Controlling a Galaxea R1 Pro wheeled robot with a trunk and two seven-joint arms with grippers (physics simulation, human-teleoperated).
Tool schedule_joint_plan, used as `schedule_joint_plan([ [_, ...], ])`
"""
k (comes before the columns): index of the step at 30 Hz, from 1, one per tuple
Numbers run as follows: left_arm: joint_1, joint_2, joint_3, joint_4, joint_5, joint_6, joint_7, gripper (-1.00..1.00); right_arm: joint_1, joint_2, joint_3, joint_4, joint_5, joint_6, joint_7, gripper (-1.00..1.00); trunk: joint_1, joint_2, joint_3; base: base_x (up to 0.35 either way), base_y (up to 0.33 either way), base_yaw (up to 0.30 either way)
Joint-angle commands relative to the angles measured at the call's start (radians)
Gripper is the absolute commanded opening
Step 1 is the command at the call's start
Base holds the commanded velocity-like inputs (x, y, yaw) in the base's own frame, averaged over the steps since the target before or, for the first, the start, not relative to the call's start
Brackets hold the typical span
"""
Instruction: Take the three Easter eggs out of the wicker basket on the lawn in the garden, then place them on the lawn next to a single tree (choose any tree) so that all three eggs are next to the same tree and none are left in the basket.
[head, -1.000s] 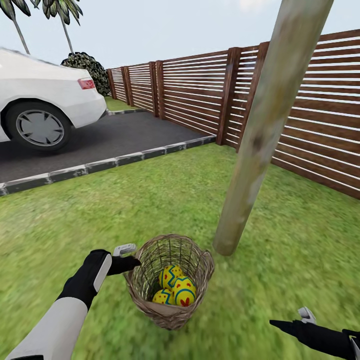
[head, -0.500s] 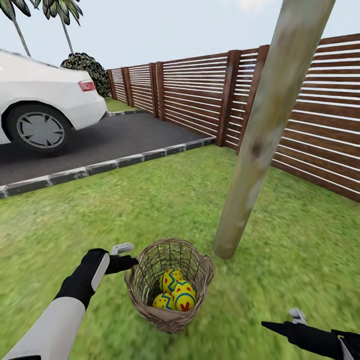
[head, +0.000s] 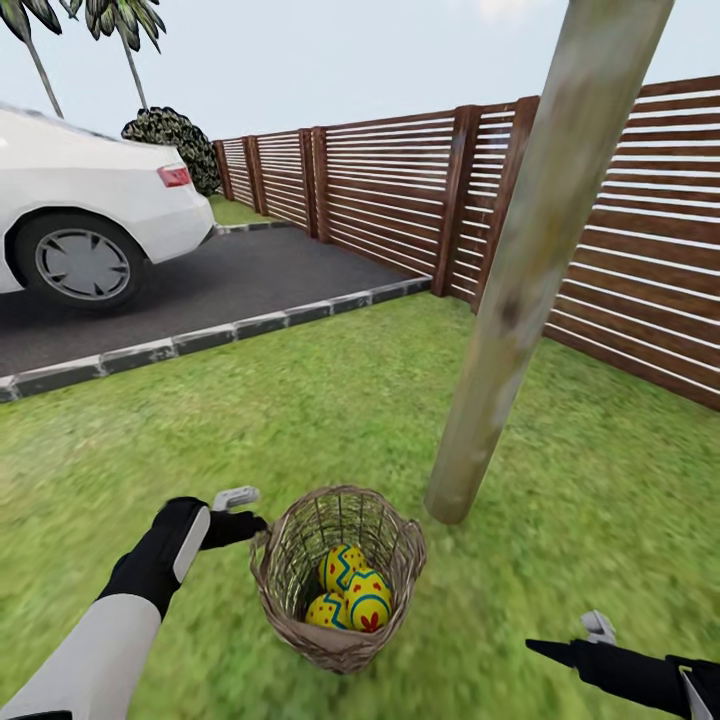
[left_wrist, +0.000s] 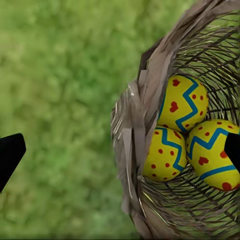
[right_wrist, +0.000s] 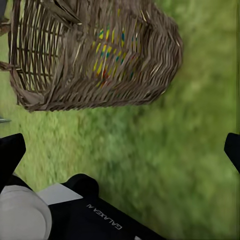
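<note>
At far left a white car (head: 90, 215) stands on the dark driveway (head: 200, 285), which is edged with grey stones (head: 200, 338) along the lawn (head: 300, 410). My left fingers (head: 240, 512) hang just to the left of the wicker basket (head: 290, 560), close to its rim, apart from it as far as the head view shows. In the left wrist view the two dark fingertips (left_wrist: 10, 155) sit at opposite edges of the picture with the basket wall (left_wrist: 132, 150) between them, so these fingers are spread wide and grasp nothing. The basket rests on the grass in the near middle of the scene, upright. All three Easter eggs (head: 352, 592) lie inside it, bunched together and touching one another; the left wrist view shows them as yellow eggs (left_wrist: 182, 135) with blue zigzag bands and red dots and hearts. The tree (head: 500, 330) rises from the lawn just beyond and to the right of the basket, its trunk leaning right toward the top. A brown slatted fence (head: 400, 190) runs behind it. My right fingers (head: 575, 645) hover low over the grass, near right, well apart from the basket. In the right wrist view their tips (right_wrist: 11, 155) stand far apart, released and empty, with the basket's woven side (right_wrist: 90, 55) ahead of them.
</note>
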Motion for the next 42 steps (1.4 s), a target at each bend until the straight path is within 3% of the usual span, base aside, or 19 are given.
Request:
schedule_joint_plan([
  [1, 0.000, 0.004, 0.002, -0.001, 0.003, 0.005, -0.002, 1.00, -0.001, 0.000, -0.008, -0.002, 0.009, 0.010, 0.007, 1.00, -0.004, 0.007, 0.002, 0.000, 0.000, 0.000],
  [8, 0.000, 0.025, 0.012, -0.001, 0.003, 0.006, -0.002, 1.00, -0.001, -0.001, -0.011, -0.047, 0.009, 0.014, -0.003, 1.00, -0.031, 0.056, 0.024, 0.000, 0.000, 0.000],
  [13, 0.000, 0.024, 0.059, -0.013, 0.004, 0.010, -0.003, 1.00, -0.001, 0.001, -0.009, -0.106, 0.025, 0.026, -0.086, 1.00, -0.050, 0.091, 0.040, 0.000, 0.000, 0.000],
  [17, 0.000, 0.024, 0.096, -0.033, 0.004, 0.069, -0.003, 1.00, -0.001, 0.001, -0.008, -0.117, 0.033, 0.050, -0.216, 1.00, -0.065, 0.119, 0.052, 0.000, 0.000, 0.000],
  [20, 0.000, 0.022, 0.116, -0.088, 0.004, 0.125, -0.003, 1.00, -0.003, 0.004, -0.005, -0.139, 0.037, 0.129, -0.358, 1.00, -0.077, 0.140, 0.062, 0.000, 0.000, 0.000],
  [22, 0.000, 0.019, 0.123, -0.113, 0.004, 0.140, -0.003, 1.00, -0.004, 0.012, 0.020, -0.199, 0.038, 0.199, -0.422, 1.00, -0.085, 0.154, 0.068, 0.000, 0.000, 0.000],
  [23, 0.000, 0.016, 0.126, -0.122, 0.004, 0.146, -0.003, 1.00, -0.005, 0.035, 0.077, -0.286, 0.040, 0.279, -0.451, 1.00, -0.088, 0.161, 0.071, 0.000, 0.000, 0.000],
  [24, 0.000, 0.015, 0.127, -0.124, 0.004, 0.147, -0.003, 1.00, -0.005, 0.049, 0.107, -0.336, 0.041, 0.329, -0.459, 1.00, -0.092, 0.168, 0.074, 0.000, 0.000, 0.000],
  [27, 0.000, 0.009, 0.128, -0.126, 0.004, 0.149, -0.003, 1.00, -0.005, 0.088, 0.159, -0.495, 0.041, 0.514, -0.471, 1.00, -0.104, 0.189, 0.084, 0.000, 0.000, 0.000],
  [28, 0.000, 0.005, 0.128, -0.127, 0.003, 0.150, -0.003, 1.00, -0.005, 0.118, 0.167, -0.544, 0.042, 0.546, -0.473, 1.00, -0.108, 0.196, 0.087, 0.000, 0.000, 0.000],
  [29, 0.000, 0.002, 0.129, -0.128, 0.003, 0.150, -0.003, 1.00, -0.005, 0.175, 0.185, -0.602, 0.055, 0.574, -0.480, 1.00, -0.111, 0.203, 0.090, 0.000, 0.000, 0.000],
  [31, 0.000, 0.002, 0.129, -0.128, 0.003, 0.151, -0.003, 1.00, -0.005, 0.258, 0.222, -0.662, 0.127, 0.593, -0.496, 1.00, -0.119, 0.217, 0.096, 0.000, 0.000, 0.000],
  [33, 0.000, 0.004, 0.130, -0.128, 0.003, 0.151, -0.003, 1.00, -0.005, 0.292, 0.236, -0.713, 0.194, 0.600, -0.502, 1.00, -0.127, 0.231, 0.103, 0.000, 0.000, 0.000],
  [36, 0.000, 0.001, 0.130, -0.128, 0.004, 0.152, -0.003, 1.00, -0.005, 0.306, 0.240, -0.798, 0.218, 0.603, -0.503, 1.00, -0.138, 0.252, 0.112, 0.000, 0.000, 0.000],
  [38, 0.000, -0.001, 0.130, -0.126, 0.003, 0.152, -0.003, 1.00, -0.005, 0.333, 0.241, -0.867, 0.225, 0.604, -0.506, 1.00, -0.146, 0.266, 0.118, 0.000, 0.000, 0.000],
  [39, 0.000, 0.000, 0.131, -0.126, 0.003, 0.152, -0.002, 1.00, -0.005, 0.358, 0.241, -0.884, 0.229, 0.605, -0.509, 1.00, -0.150, 0.273, 0.121, 0.000, 0.000, 0.000],
  [40, 0.000, 0.002, 0.136, -0.126, 0.003, 0.152, -0.002, 1.00, -0.005, 0.402, 0.241, -0.900, 0.234, 0.605, -0.525, 1.00, -0.154, 0.280, 0.125, 0.000, 0.000, 0.000],
  [41, 0.000, 0.003, 0.149, -0.126, 0.003, 0.152, -0.002, 1.00, -0.005, 0.441, 0.242, -0.911, 0.243, 0.605, -0.571, 1.00, -0.157, 0.287, 0.128, 0.000, 0.000, 0.000],
  [42, 0.000, 0.004, 0.160, -0.127, 0.003, 0.152, -0.002, 1.00, -0.005, 0.460, 0.244, -0.921, 0.246, 0.605, -0.617, 1.00, -0.161, 0.294, 0.131, 0.000, 0.000, 0.000],
])
